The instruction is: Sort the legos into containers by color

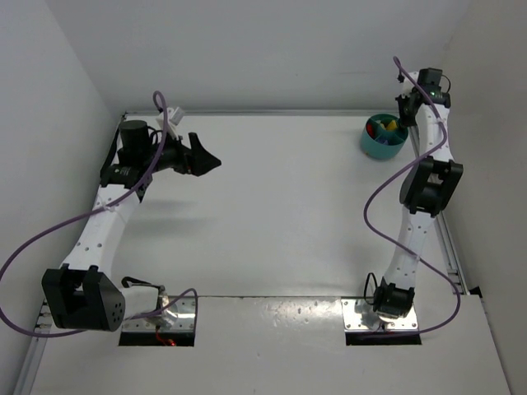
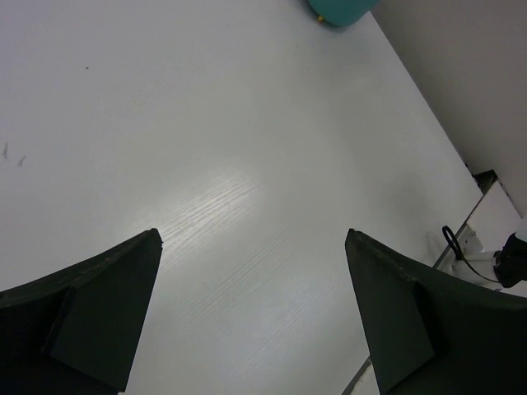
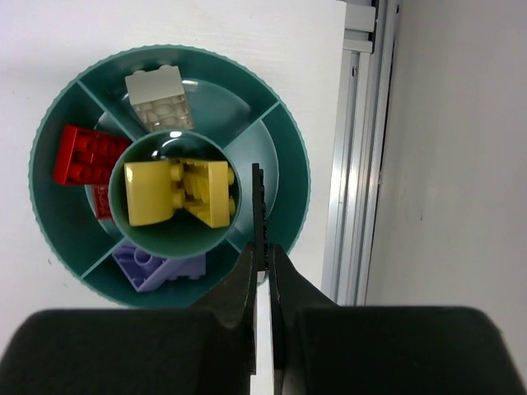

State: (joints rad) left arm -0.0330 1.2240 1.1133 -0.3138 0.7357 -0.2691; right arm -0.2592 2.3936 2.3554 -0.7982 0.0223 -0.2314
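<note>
The teal dish [image 3: 290, 148] stands at the table's far right [image 1: 383, 138], and its edge shows at the top of the left wrist view [image 2: 339, 10]. Inside it, two yellow legos [image 3: 177, 192] fill the round middle cup. A red one [image 3: 89, 154], a cream-white one [image 3: 156, 97] and a pale purple one [image 3: 156, 265] each lie in their own wedge. My right gripper [image 3: 258, 174] hangs shut and holding a thin black piece over the dish's right side [image 1: 408, 105]. At the far left, above bare table, my left gripper [image 2: 254, 239] is open and holds nothing [image 1: 212, 162].
An aluminium rail [image 3: 356, 148] runs along the table's right edge just beside the dish, with the white wall behind it. The wedge on the dish's right side [image 3: 276, 169] holds nothing. White walls close in the back and left.
</note>
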